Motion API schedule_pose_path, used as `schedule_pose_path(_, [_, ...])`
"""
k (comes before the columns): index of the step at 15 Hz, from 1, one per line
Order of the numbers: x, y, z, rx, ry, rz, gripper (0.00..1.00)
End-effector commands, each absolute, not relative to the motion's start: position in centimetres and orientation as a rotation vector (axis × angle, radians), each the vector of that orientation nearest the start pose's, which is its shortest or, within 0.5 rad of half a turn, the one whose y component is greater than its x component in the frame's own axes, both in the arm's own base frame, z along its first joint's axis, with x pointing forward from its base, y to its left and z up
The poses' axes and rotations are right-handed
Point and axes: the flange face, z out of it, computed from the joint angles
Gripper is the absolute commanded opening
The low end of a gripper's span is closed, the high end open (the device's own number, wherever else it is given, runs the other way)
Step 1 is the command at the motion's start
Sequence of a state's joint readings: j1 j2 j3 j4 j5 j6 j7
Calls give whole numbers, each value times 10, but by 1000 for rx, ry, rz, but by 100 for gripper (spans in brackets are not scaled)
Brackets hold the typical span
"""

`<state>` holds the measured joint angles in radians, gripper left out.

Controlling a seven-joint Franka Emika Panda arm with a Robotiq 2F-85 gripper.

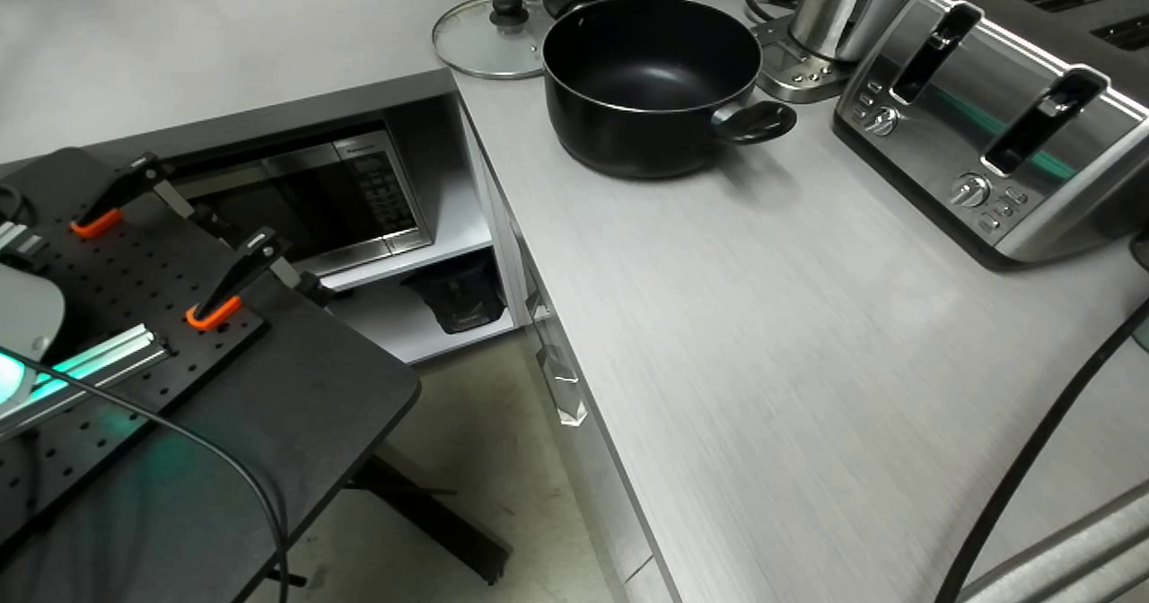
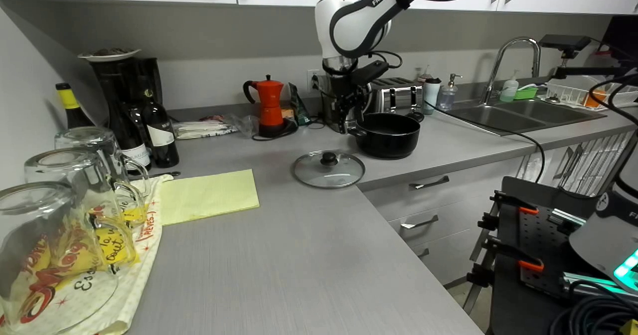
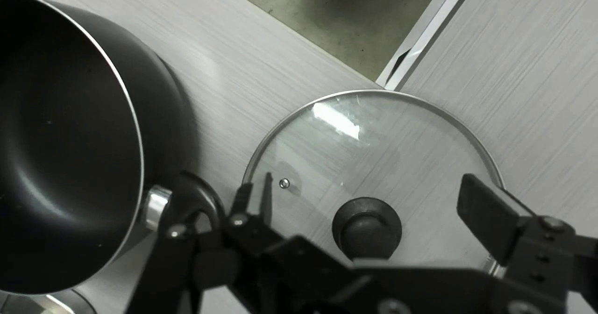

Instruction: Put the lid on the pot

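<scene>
The clear glass lid (image 1: 471, 42) lies flat on the counter beside the black pot (image 1: 651, 141), black knob up. In an exterior view the lid (image 2: 319, 175) lies just in front of the pot (image 2: 391, 143). In the wrist view the lid (image 3: 392, 146) fills the middle, and the pot (image 3: 70, 132) is at the left with one handle towards the lid. My gripper (image 3: 364, 197) is open and empty above the lid. Its fingers are spread wide to either side of the knob (image 3: 369, 230) in that view, not touching it. In an exterior view the gripper (image 2: 349, 120) hangs beside the pot's handle.
A silver toaster (image 1: 1005, 127) and a steel container (image 1: 835, 11) stand near the pot. A red moka pot (image 2: 270, 103), wine bottles (image 2: 159, 135), glass mugs (image 2: 55, 245) and a yellow cloth (image 2: 209, 195) are on the counter. The counter's inner corner edge (image 3: 385, 87) is by the lid.
</scene>
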<state>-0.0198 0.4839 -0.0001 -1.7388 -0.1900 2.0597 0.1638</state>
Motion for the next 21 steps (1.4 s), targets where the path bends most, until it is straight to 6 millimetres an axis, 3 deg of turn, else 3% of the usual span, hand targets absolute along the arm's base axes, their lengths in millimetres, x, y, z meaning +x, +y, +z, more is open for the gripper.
schedule_pose_path(1, [677,-23,268,-3260,90,255,100])
schedule_pose_path(9, [709,-27,225,-3257,115,262,100])
schedule_pose_path(21, [725,-35,178,-3271,131,337,100])
